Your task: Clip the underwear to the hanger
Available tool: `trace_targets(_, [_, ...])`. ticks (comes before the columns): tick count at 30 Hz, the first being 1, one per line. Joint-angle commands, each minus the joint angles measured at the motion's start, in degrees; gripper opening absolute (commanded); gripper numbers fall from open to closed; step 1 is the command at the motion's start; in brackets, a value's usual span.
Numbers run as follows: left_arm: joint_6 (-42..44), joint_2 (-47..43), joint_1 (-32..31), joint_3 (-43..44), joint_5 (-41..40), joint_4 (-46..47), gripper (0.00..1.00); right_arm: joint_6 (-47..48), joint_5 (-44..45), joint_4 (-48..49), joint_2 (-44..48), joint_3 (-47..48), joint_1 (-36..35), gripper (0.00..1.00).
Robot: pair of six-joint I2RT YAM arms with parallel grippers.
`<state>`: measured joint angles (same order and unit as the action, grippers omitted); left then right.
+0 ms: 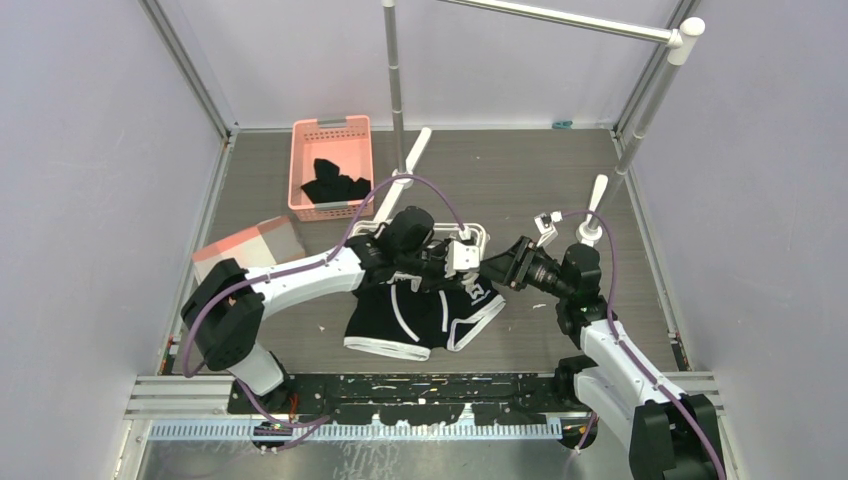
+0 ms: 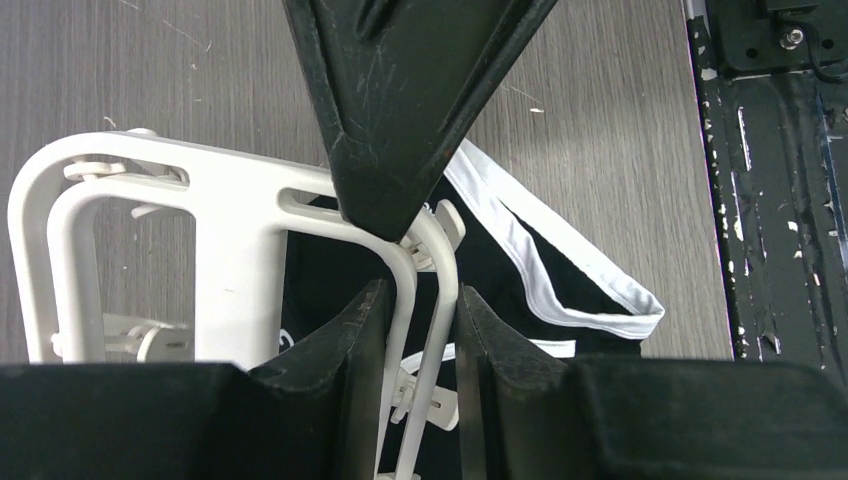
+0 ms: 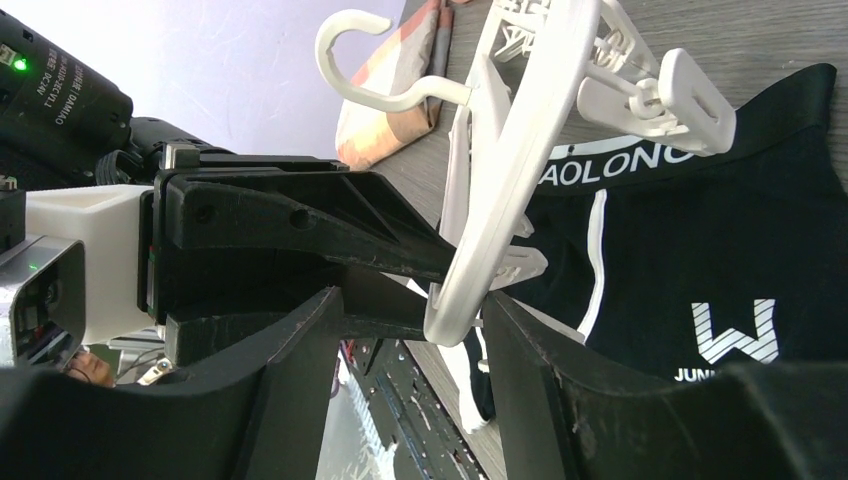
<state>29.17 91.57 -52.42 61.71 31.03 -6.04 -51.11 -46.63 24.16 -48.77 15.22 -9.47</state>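
Observation:
The underwear, black briefs with white piping and a white W logo, lies flat on the table between the arms. The white hanger rests tilted over its waistband, its hook pointing away. My left gripper is shut on the hanger's rim, with both fingers pressed against the two white bars. From the other side, my right gripper stands open around the same end of the frame. The rim sits close to one of its fingers, and a wide gap separates it from the other.
A pink basket holding plain black garments stands at the back left. A grey metal rail stand with white feet rises behind the hanger. A folded checked cloth lies at the left. The black base plate runs along the near edge.

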Motion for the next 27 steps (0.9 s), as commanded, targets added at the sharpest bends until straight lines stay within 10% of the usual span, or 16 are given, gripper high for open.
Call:
trace_targets(1, [-0.39,-0.27,-0.05,2.10,-0.98,0.74,0.26,0.62,0.00,3.87,0.60,3.13,-0.32,0.59])
trace_targets(10, [-0.69,-0.18,-0.01,3.27,-2.49,-0.10,0.01,1.42,0.03,2.21,0.99,4.05,-0.32,0.62])
trace_targets(18, [1.96,-4.16,0.06,0.73,-1.69,-0.46,0.00,17.08,6.53,-15.67,5.23,10.48,-0.32,0.72])
trace_targets(27, [4.09,-10.00,1.17,-1.22,5.49,-2.43,0.00,33.37,6.81,-10.09,18.54,7.39,-0.37,0.79])
